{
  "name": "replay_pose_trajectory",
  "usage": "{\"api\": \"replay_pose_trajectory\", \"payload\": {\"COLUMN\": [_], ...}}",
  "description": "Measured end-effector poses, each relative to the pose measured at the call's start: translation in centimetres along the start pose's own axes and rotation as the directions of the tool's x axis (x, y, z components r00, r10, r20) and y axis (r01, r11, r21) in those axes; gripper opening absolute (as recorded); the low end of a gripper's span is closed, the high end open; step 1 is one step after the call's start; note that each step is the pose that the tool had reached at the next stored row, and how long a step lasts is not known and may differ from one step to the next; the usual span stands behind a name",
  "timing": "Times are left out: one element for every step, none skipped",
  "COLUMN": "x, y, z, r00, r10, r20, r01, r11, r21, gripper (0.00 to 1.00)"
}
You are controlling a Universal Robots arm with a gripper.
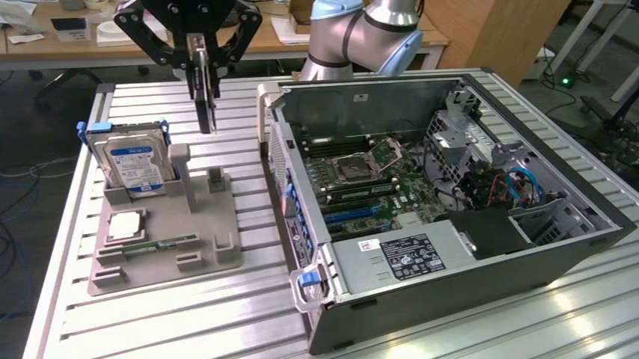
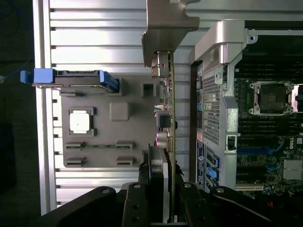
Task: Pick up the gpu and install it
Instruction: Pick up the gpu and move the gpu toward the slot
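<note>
The hand (image 1: 203, 67) gripped the gpu (image 1: 206, 112), hanging above the table (image 1: 179, 321), at ten o'clock of the open computer case (image 1: 519, 262).

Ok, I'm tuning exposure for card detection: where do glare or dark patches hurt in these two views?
Exterior view: glare streaks on the table slats beside the case; the gpu hangs dark in the gripper, against pale slats. Wrist view: slats wash out white, the gripper body is almost black, the gpu's bracket catches light.

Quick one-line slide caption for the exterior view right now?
Gripper holds the gpu vertically over the grey parts tray, beside the open computer case.
</note>
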State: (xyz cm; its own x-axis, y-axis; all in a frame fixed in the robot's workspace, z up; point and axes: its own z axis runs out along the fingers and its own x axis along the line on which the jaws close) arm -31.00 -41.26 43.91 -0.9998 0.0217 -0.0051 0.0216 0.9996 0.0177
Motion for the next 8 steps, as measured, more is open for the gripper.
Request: {"api": "replay_pose_trajectory", "payload": {"x": [-0.08, -0.17, -0.25, -0.33, -0.41, -0.49, -0.57, -0.65], "y": [0.00, 0.01, 0.01, 0.01, 0.01, 0.01, 0.01, 0.01], "z": [0.00, 0.01, 0.01, 0.02, 0.02, 0.03, 0.03, 0.04], "r00": [1.0000, 1.0000, 1.0000, 1.0000, 1.0000, 1.0000, 1.0000, 1.0000], "r10": [0.000, 0.000, 0.000, 0.000, 0.000, 0.000, 0.000, 0.000], "r20": [0.0000, -0.0001, 0.0000, 0.0000, -0.0001, -0.0001, -0.0001, -0.0001], "r01": [0.000, 0.000, 0.000, 0.000, 0.000, 0.000, 0.000, 0.000], "r11": [1.0000, 1.0000, 1.0000, 1.0000, 1.0000, 1.0000, 1.0000, 1.0000], "r21": [0.0000, 0.0000, 0.0000, 0.0000, 0.0000, 0.0000, 0.0000, 0.0000], "gripper": [0.28, 0.28, 0.28, 0.28, 0.28, 0.28, 0.28, 0.28]}}
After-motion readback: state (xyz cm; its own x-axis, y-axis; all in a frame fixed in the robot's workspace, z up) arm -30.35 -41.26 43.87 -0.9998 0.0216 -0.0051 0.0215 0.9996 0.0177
